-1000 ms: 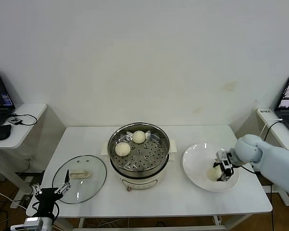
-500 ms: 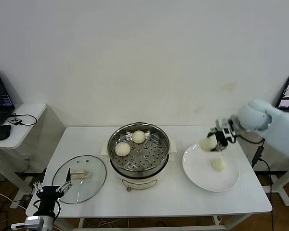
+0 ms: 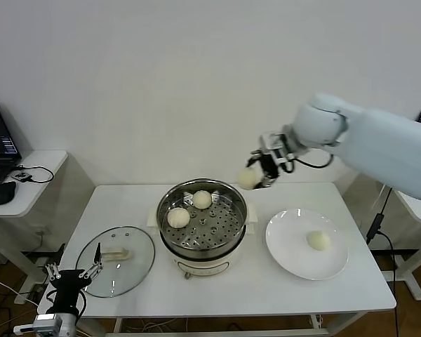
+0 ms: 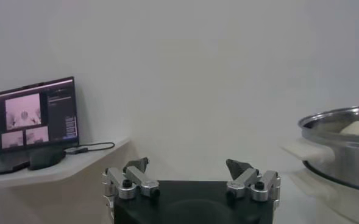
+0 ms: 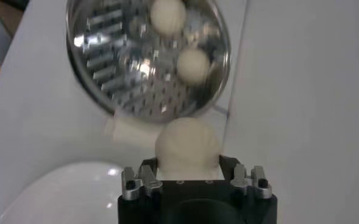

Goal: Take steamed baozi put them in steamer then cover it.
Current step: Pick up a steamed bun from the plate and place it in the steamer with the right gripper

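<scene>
At the far left, low by the front edge of the white tabletop (image 3: pixel 281 295), the left gripper (image 3: pixel 75 274) waits idle with its fingers spread and nothing between them. Just beside it lies the glass lid (image 3: pixel 116 260), a flat clear disc with a cream handle, not yet used. In the middle stands the steamer (image 3: pixel 202 219), a round shiny steel pot whose perforated tray already carries 2 baozi (image 3: pixel 179 217), smooth, domed and cream-white. Above the steamer's far right rim, off the tabletop, the right gripper (image 3: pixel 255 177) has its fingers closed on the third baozi (image 5: pixel 187 141); the right wrist view shows the bun pinched between them with the tray below. To the right, the white plate (image 3: pixel 288 246), shallow and glossy, holds the last baozi (image 3: pixel 318 240). So the task looks roughly half done: 2 buns in, 1 in the air, 1 to fetch, then the lid goes on.
</scene>
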Tool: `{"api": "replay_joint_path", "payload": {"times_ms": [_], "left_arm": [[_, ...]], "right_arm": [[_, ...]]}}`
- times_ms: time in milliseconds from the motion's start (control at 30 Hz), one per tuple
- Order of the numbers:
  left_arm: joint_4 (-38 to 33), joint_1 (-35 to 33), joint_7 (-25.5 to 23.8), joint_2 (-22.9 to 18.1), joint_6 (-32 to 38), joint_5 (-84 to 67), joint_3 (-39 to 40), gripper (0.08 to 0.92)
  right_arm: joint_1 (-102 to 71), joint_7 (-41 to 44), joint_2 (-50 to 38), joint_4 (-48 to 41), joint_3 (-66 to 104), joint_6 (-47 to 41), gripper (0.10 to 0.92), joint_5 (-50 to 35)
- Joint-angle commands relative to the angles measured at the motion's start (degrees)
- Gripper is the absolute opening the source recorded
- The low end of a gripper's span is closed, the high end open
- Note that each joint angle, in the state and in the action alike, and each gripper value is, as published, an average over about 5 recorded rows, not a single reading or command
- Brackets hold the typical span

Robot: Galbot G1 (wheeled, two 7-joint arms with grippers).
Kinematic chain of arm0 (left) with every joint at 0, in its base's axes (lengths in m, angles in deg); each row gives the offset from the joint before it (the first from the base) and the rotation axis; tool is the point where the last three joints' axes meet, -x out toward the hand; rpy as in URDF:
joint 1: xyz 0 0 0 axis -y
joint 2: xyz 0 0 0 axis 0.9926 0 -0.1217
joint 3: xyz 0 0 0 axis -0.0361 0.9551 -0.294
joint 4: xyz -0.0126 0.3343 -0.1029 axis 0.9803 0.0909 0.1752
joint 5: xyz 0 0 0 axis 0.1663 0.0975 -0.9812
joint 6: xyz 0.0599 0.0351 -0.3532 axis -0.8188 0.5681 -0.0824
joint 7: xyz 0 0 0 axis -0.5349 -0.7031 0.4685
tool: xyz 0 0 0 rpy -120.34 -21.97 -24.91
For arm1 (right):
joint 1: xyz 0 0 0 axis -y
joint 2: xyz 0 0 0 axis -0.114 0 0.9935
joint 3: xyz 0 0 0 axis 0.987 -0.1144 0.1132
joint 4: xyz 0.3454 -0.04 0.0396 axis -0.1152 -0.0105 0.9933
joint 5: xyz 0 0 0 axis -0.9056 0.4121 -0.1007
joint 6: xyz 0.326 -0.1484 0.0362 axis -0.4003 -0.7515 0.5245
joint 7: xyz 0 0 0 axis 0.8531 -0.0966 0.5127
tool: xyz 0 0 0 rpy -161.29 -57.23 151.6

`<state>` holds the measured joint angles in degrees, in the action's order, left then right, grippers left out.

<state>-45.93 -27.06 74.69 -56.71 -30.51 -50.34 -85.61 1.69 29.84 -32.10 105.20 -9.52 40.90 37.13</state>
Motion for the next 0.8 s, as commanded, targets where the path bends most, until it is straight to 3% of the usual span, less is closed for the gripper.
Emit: {"api": "replay_joint_path", "payload": {"times_ms": [33,333,800], "left_arm": [[-0.6,-0.1,0.0,-0.3,-0.3,0.0,-0.3,0.823],[-0.7,-0.4,0.0,-1.0,-0.3,-0.2,-1.4,0.823],[-0.5,-0.4,0.0,-1.8,-0.1,-0.3,-1.7,0.823]], "right_arm": [[-1.5,-1.9,13.3,-2.1,-4.3,6.0,0.644,-0.6],[-9.3,-1.3,17.1,-7.5,-5.8,18.6,0.645,8.9],[-12.1,0.0,19.0,-8.8,-6.0,27.3,0.646,20.2]]}}
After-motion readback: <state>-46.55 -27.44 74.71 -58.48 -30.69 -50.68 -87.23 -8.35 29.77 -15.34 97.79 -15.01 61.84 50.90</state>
